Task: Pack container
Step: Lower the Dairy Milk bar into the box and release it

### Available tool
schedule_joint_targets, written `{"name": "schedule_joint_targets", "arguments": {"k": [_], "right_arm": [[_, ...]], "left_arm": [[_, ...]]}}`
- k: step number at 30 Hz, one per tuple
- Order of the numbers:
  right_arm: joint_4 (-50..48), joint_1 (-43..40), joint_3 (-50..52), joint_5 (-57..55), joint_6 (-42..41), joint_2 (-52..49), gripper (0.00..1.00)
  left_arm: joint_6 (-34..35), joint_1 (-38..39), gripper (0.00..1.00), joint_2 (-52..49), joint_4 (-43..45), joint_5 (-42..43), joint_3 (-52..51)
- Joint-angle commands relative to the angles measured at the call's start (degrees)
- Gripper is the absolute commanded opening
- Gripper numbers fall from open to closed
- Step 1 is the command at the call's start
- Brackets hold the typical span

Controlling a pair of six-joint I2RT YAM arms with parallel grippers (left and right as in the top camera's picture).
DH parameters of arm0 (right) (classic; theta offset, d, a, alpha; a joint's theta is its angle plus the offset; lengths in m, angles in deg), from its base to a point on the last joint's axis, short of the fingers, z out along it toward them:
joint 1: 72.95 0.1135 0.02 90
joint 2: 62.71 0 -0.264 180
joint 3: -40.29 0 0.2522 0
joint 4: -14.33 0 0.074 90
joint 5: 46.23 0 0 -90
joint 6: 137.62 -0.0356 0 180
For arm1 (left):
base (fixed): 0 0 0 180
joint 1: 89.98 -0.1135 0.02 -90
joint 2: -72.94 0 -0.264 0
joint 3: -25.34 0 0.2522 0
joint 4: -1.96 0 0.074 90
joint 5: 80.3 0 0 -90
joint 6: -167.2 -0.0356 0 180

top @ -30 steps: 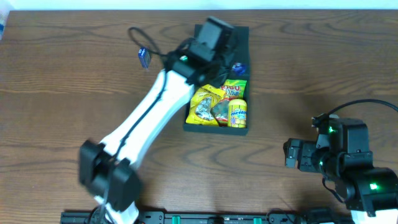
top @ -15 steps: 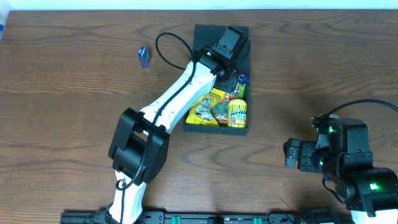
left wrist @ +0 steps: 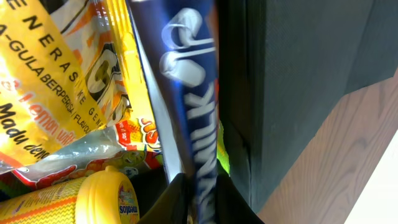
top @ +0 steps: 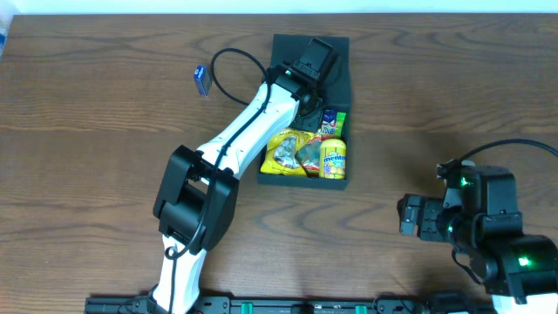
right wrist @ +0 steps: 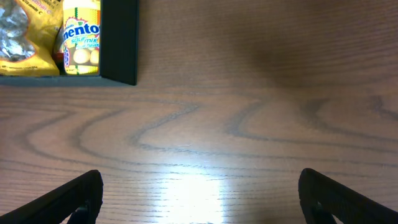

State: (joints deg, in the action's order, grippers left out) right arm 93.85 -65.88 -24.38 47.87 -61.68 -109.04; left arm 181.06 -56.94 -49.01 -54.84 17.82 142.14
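Observation:
The black container (top: 342, 54) lies open at the back middle of the table, its inner wall close in the left wrist view (left wrist: 286, 81). It holds yellow snack packets (top: 286, 150) and a yellow Mentos bottle (top: 334, 159). My left gripper (top: 321, 103) reaches into it and is shut (left wrist: 202, 200) on a blue packet lettered "MILK" (left wrist: 186, 74), held upright against the right wall beside the yellow packets (left wrist: 56, 93). My right gripper (top: 408, 218) is open and empty (right wrist: 199, 199) over bare table, right of the container's corner (right wrist: 121, 43).
A small blue packet (top: 202, 79) lies on the wooden table left of the container. The left arm (top: 235, 139) stretches diagonally from the front edge to the box. The Mentos bottle also shows in the right wrist view (right wrist: 81, 37).
The left arm swung its elbow right and carried the blue packet down deeper into the container's right side. The right arm has not moved.

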Motion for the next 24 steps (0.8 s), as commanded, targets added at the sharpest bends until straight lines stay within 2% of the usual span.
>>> {"name": "schedule_joint_targets", "arguments": {"k": [1,6,8,14,17,20,21,24], "right_arm": [[0.0,-0.5,0.0,0.0,-0.7,0.3,0.99],[0.0,-0.5,0.0,0.0,-0.7,0.3,0.99],[0.0,-0.5,0.0,0.0,-0.7,0.3,0.99],[0.0,-0.5,0.0,0.0,-0.7,0.3,1.0],[0.0,-0.5,0.0,0.0,-0.7,0.3,0.99],[0.0,-0.5,0.0,0.0,-0.7,0.3,0.99],[0.0,-0.5,0.0,0.0,-0.7,0.3,0.99],[0.0,-0.5,0.0,0.0,-0.7,0.3,0.99]], "left_arm": [[0.7,-0.3,0.16,-2.1,-0.2,-1.0,1.8],[0.7,-0.3,0.25,-2.4,0.2,-2.1,1.8],[0.7,-0.3,0.31,-2.4,0.7,-2.3,1.8],[-0.8,0.0,0.32,-0.4,1.5,-2.2,1.8],[-4.8,0.3,0.33,3.0,1.5,-3.8,1.8],[-15.0,0.7,0.5,8.4,-0.5,-8.7,1.8],[-17.9,0.8,0.59,10.0,-2.1,-10.3,1.8],[-25.7,0.7,0.7,15.6,-11.8,-18.0,1.8]]}}
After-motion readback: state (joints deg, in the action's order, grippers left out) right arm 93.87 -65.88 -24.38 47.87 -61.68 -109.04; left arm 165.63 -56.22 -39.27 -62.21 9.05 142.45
